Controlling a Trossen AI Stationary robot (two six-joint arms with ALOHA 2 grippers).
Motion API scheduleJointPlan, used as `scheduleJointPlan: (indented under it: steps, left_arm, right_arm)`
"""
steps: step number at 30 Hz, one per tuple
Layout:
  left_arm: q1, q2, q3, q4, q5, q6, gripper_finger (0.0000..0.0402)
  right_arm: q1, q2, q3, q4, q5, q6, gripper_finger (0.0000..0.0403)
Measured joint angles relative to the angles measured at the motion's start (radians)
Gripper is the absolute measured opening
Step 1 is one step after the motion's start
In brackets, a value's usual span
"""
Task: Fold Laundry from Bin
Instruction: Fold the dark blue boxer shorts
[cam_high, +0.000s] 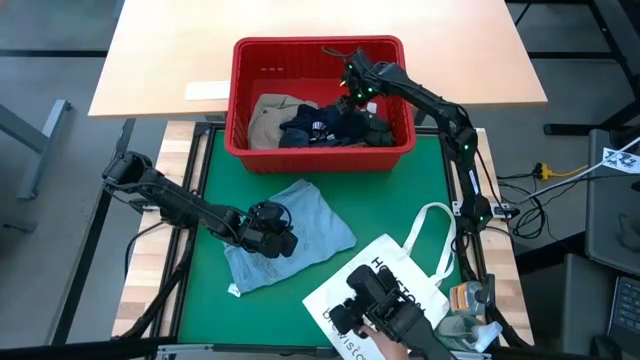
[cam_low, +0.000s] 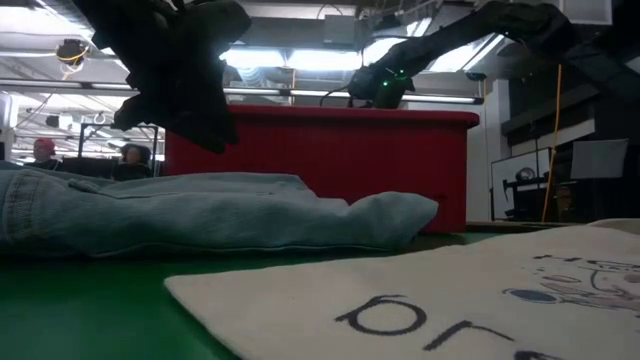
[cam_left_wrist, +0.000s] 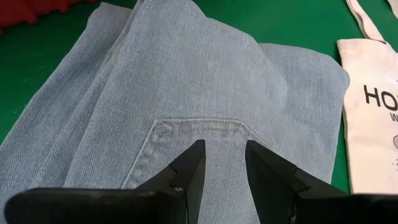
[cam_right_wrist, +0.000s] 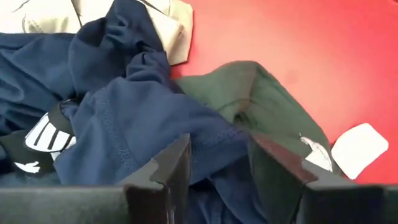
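White tote bag (cam_high: 385, 290), flat canvas, printed, nearest table edge. Light blue denim garment (cam_high: 285, 232), on the green mat (cam_high: 400, 205): soft, medium weight, stitched pocket; best taken by a hem or corner. Left tool (cam_left_wrist: 224, 163) just above it, fingers parted, empty. Red bin (cam_high: 320, 150), slotted rigid plastic, farthest: navy garment (cam_right_wrist: 143, 118), dark green garment (cam_right_wrist: 267, 106), khaki garment (cam_high: 270, 115), all limp, light. Right tool (cam_right_wrist: 217, 158) open over the navy.

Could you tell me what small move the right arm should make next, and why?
Probably lower the right gripper a little onto the navy garment and close. Its fingers stand open just above that cloth inside the red bin, holding nothing, with the dark green garment beside it. The left gripper hovers open over the denim garment on the green mat.
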Motion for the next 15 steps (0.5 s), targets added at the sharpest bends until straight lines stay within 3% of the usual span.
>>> scheduleJointPlan:
  steps: [15]
  left_arm:
    - [0.000,0.000,0.000,0.000,0.000,0.000,0.0110]
  right_arm:
    - [0.000,0.000,0.000,-0.058,0.000,0.035,0.0161]
